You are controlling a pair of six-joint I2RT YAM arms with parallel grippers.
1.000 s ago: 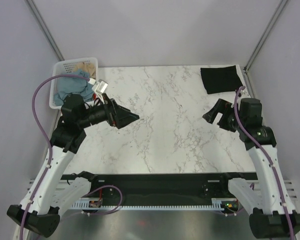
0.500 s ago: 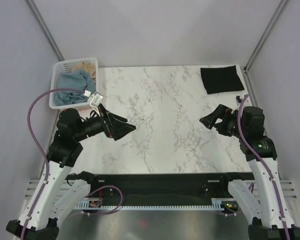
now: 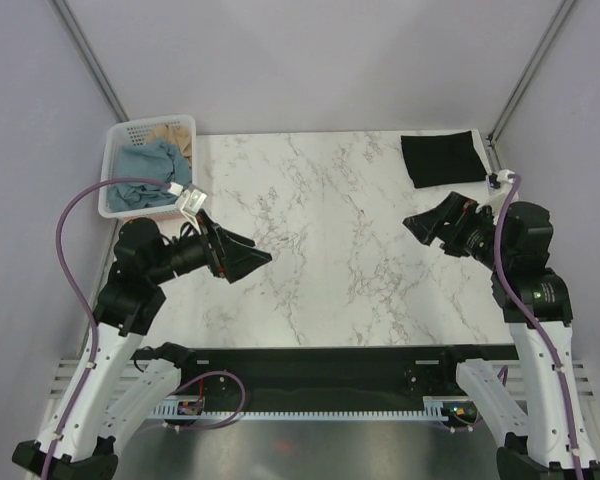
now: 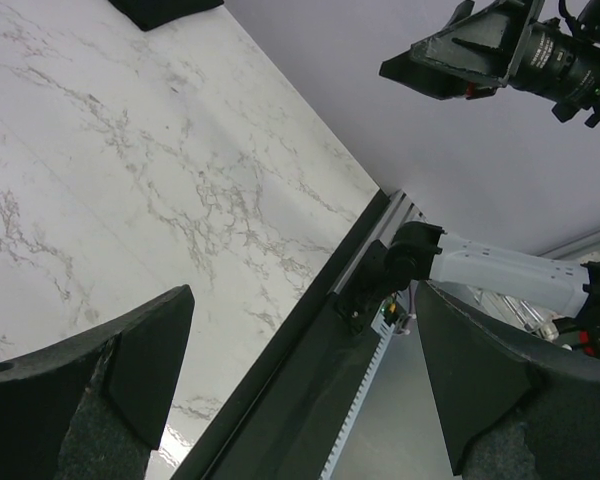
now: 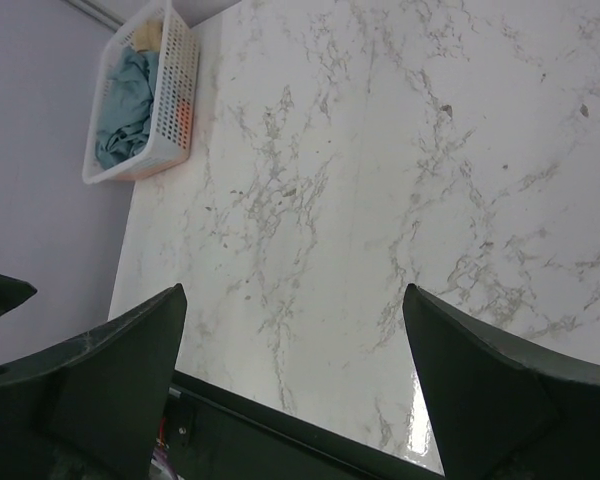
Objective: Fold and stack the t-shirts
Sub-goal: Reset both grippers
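1. Marble tabletop (image 3: pixel 320 260), white with grey veins, plain pale walls (image 3: pixel 310 60) around it.
2. Black t-shirt (image 3: pixel 440 158) lies flat at upper right; blue t-shirt (image 3: pixel 145 165) and tan t-shirt (image 3: pixel 173 132) sit in basket (image 3: pixel 130 130) (upper left).
3. Left gripper (image 3: pixel 252 251) and right gripper (image 3: pixel 423 222): fingers spread wide, both empty.

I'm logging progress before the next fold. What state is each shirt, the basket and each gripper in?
black t-shirt: folded flat, at the far right corner of the table.
blue t-shirt: crumpled, in the basket.
tan t-shirt: unfolded, in the basket, behind the blue one.
basket: upright, holding both shirts.
left gripper: open, empty.
right gripper: open, empty.
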